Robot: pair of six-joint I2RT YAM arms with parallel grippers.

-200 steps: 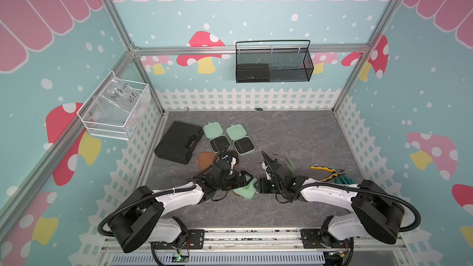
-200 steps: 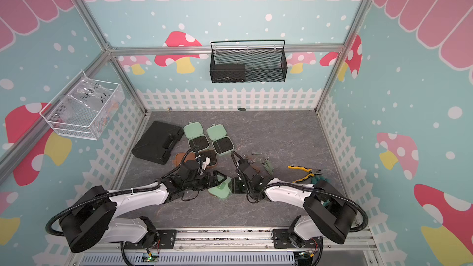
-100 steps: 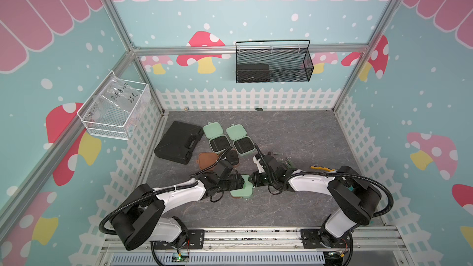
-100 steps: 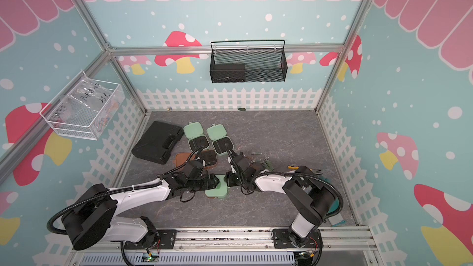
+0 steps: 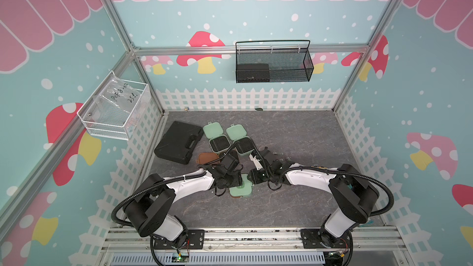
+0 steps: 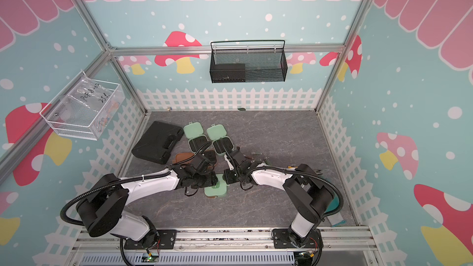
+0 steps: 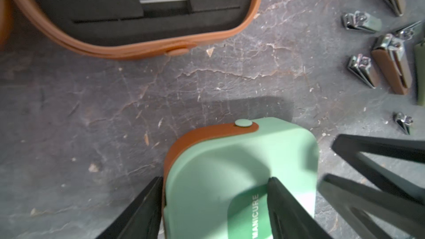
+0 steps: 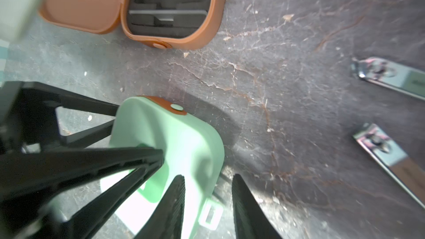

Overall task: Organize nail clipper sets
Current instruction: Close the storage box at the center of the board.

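Mint-green case (image 7: 230,168) with a brown strap (image 7: 195,134); brown case (image 7: 103,50) (black slotted insert (image 7: 92,8)); dark grey tabletop (image 7: 92,111), pale-veined.

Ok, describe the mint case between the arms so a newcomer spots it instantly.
Find the black handled case at the table's left rear. Nearer the front, between the left arm and right arm, lies the mint case. Unlike the two mint cases and brown case behind it, all open, it is closed, with a brown edge strip.

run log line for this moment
mint case: shut | left gripper: open, astride its side | right gripper: open, astride other side | brown case: open | clippers: loose on table
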